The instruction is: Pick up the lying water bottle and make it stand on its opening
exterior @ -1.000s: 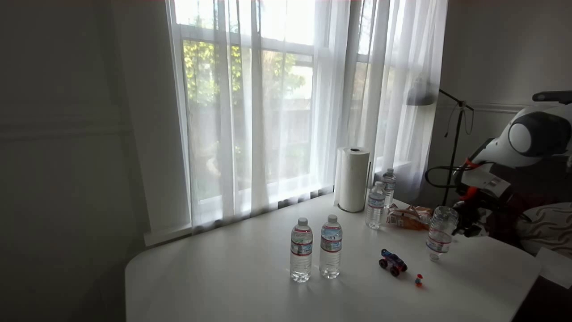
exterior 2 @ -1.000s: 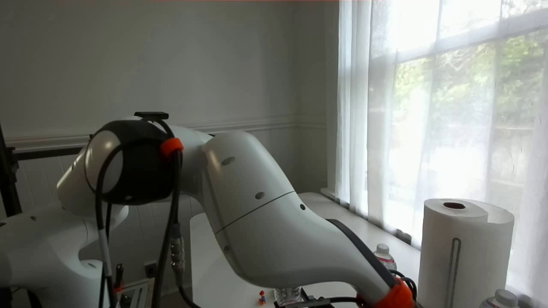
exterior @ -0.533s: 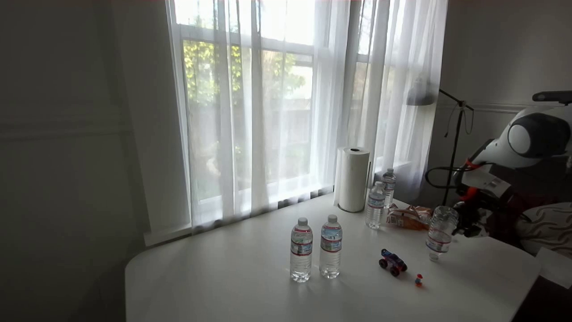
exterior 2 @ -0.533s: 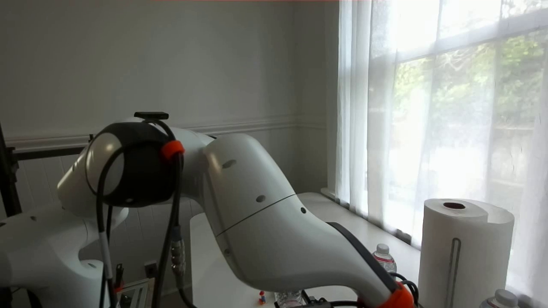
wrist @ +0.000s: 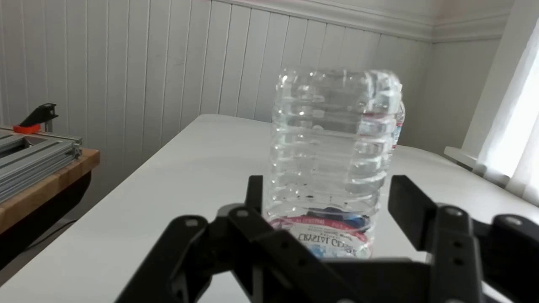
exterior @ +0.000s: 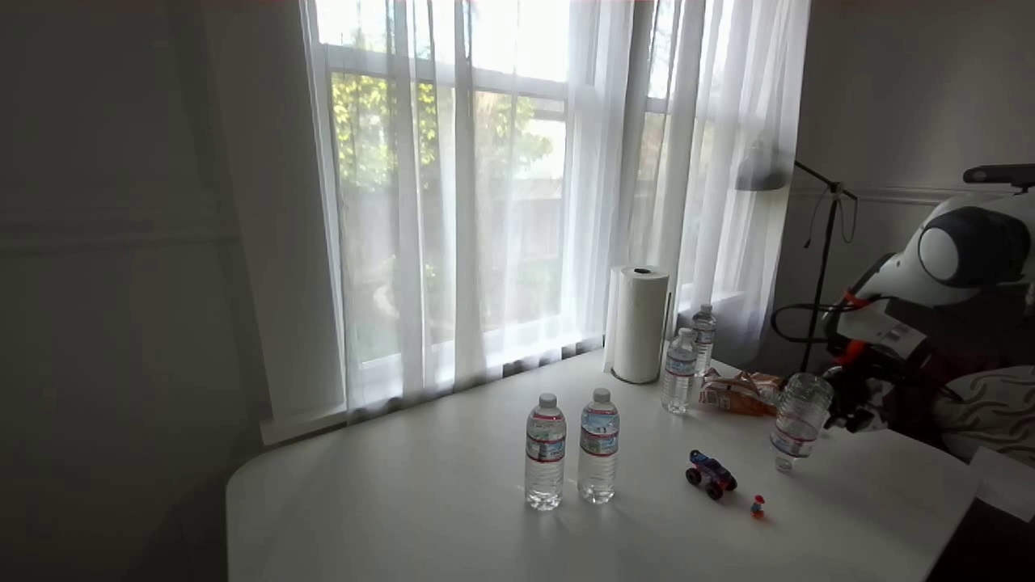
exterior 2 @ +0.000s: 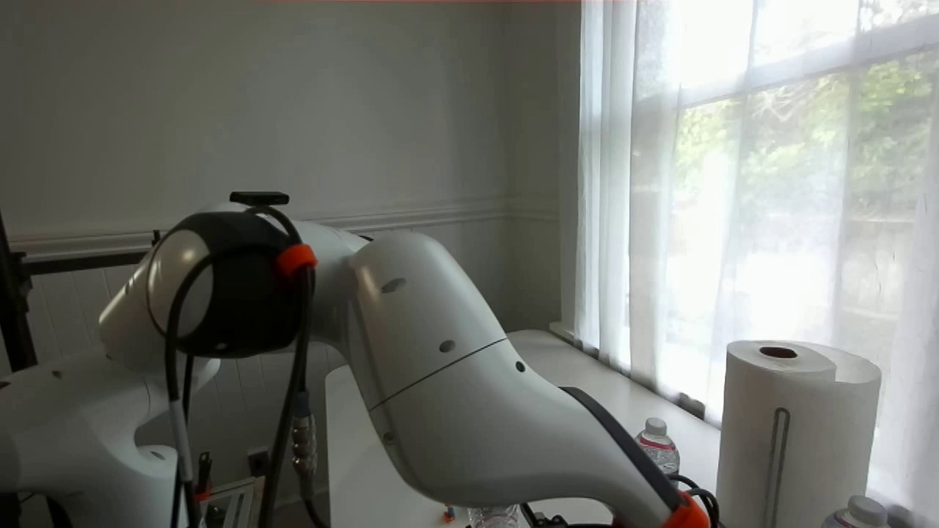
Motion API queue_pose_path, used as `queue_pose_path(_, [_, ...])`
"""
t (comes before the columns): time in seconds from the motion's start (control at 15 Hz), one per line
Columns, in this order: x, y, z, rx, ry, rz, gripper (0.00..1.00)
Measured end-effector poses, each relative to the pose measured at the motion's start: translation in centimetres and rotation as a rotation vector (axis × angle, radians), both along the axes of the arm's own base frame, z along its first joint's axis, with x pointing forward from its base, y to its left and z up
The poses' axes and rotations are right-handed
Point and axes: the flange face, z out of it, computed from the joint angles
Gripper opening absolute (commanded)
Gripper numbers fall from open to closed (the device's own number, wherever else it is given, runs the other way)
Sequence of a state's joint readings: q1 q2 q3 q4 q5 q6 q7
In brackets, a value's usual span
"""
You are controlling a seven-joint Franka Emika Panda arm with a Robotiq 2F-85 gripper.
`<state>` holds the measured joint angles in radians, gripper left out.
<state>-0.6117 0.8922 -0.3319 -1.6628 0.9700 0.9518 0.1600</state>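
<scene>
The clear water bottle (exterior: 796, 428) is upside down, base up and neck down at the table, leaning slightly in an exterior view. It fills the middle of the wrist view (wrist: 328, 126), its label inverted. Only a bit of it (exterior 2: 493, 518) shows under the arm in an exterior view. My gripper (wrist: 327, 185) has its fingers on either side of the bottle near the label. The left finger is close to its side; a gap shows at the right finger. The gripper (exterior: 849, 408) is beside the bottle in an exterior view. The bottle's neck is hidden in the wrist view.
Two upright bottles (exterior: 546, 453) (exterior: 599, 449) stand on the white table (exterior: 404, 501). More bottles (exterior: 679, 372) stand beside the paper-towel roll (exterior: 639, 323), near an orange bag (exterior: 740, 394). A toy truck (exterior: 711, 474) and small figurine (exterior: 758, 507) lie close to the inverted bottle.
The arm has lowered slightly. The inverted bottle's base end has shifted a little to the right in an exterior view, so it leans slightly more. The other objects have not moved.
</scene>
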Motion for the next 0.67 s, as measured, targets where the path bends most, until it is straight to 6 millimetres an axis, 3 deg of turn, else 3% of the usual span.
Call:
queue_pose_path(0.27, [-0.08, -0.09, -0.24, 0.000, 0.004, -0.001, 1.00])
queue_pose_path(0.67, [-0.15, -0.15, -0.46, 0.000, 0.007, -0.003, 1.00])
